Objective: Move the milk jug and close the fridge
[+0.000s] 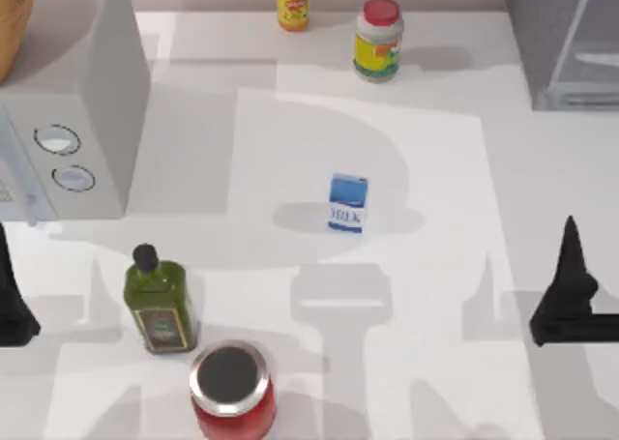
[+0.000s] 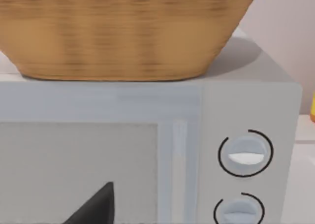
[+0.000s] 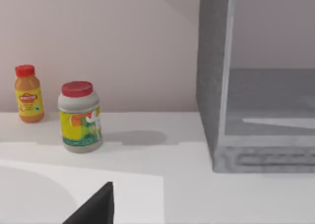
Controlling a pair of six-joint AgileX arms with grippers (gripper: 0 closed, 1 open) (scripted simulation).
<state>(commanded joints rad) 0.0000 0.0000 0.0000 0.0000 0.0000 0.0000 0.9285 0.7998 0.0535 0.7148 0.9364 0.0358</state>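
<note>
The milk jug (image 1: 347, 203) is standing upright mid-table, untouched. It is being judged light, stiff and easily tipped; opposite flat sides are favoured for gripping. Left gripper (image 1: 12, 300) and right gripper (image 1: 573, 290) are parked at the table's edges, holding nothing; finger opening cannot be told.

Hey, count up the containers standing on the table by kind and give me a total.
Bottles: 2, the olive oil bottle and the orange sauce bottle
Jars: 2, the yellow-labelled jar and the red jar
Cartons: 1, the milk jug
Total: 5
</note>
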